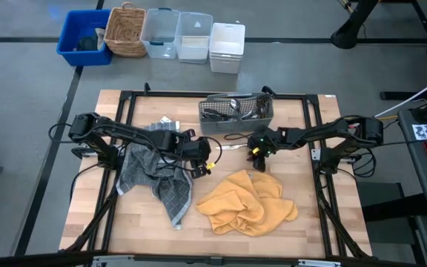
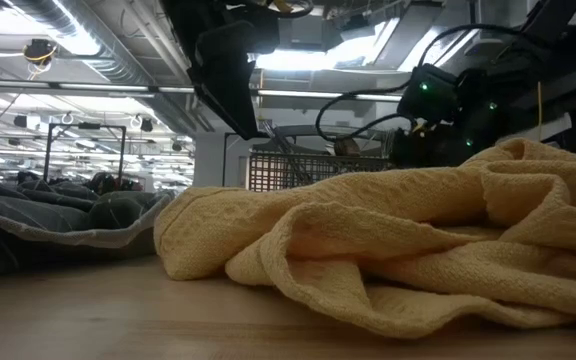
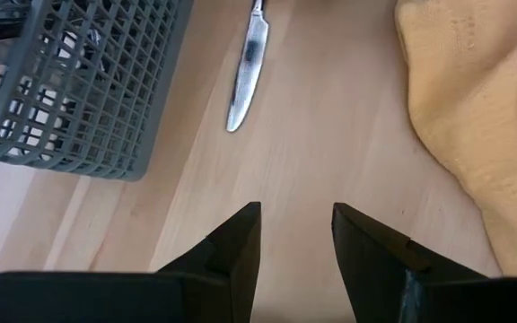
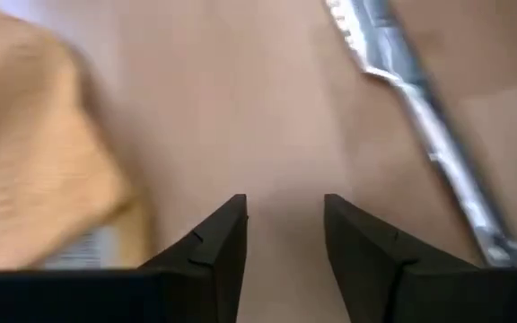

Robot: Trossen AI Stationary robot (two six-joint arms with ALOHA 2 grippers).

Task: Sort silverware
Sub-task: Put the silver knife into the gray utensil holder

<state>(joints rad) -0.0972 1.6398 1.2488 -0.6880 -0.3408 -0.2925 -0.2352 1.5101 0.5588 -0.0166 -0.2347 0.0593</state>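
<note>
Hovering over bare wood at the middle of the table (image 1: 124,222), the left gripper (image 3: 296,220) has its two dark fingers apart with nothing between them. Just ahead of it a table knife (image 3: 245,67) lies flat on the boards, blade end nearer the fingers, untouched. Beside the knife stands the grey mesh caddy (image 3: 79,99), and on the knife's other side is the edge of the yellow cloth (image 3: 474,108).

The right gripper (image 4: 285,224) also hangs close above the wood, fingers parted and empty. The same knife shows blurred in its wrist view, just off to one side of the fingertips, apart from them; the yellow cloth lies on the other side.

From above, the two grippers face each other across the short stretch of table in front of the caddy, left (image 1: 206,165) and right (image 1: 258,154), with the knife between them. More silverware (image 1: 236,110) stands heaped inside the caddy. A grey checked cloth (image 1: 158,178) lies under the left arm, and the yellow cloth sits nearer the table's front edge. Bins and a wicker basket (image 1: 124,31) stand on the floor beyond.
</note>
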